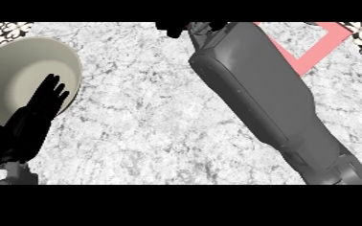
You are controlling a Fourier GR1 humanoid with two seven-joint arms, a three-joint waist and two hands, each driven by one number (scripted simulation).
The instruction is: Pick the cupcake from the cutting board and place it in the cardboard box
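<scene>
From the head view I see my right forearm [258,96] running diagonally from the lower right up to the top edge of the counter [148,124]. The right hand [185,28] is mostly cut off there; only dark fragments show, so I cannot tell how its fingers stand.

The cupcake is not visible. It may lie under that hand or beyond the top edge, so I cannot state its bearing from the fingers, its long axis, or which way it points.

A pink frame [318,48] shows just beside the forearm at upper right; whether it is the cutting board or the cardboard box is unclear.

My left hand [41,103] rests at the left with its fingers straight and apart, overlapping a pale bowl [35,62]. I judge the right hand the working one.
</scene>
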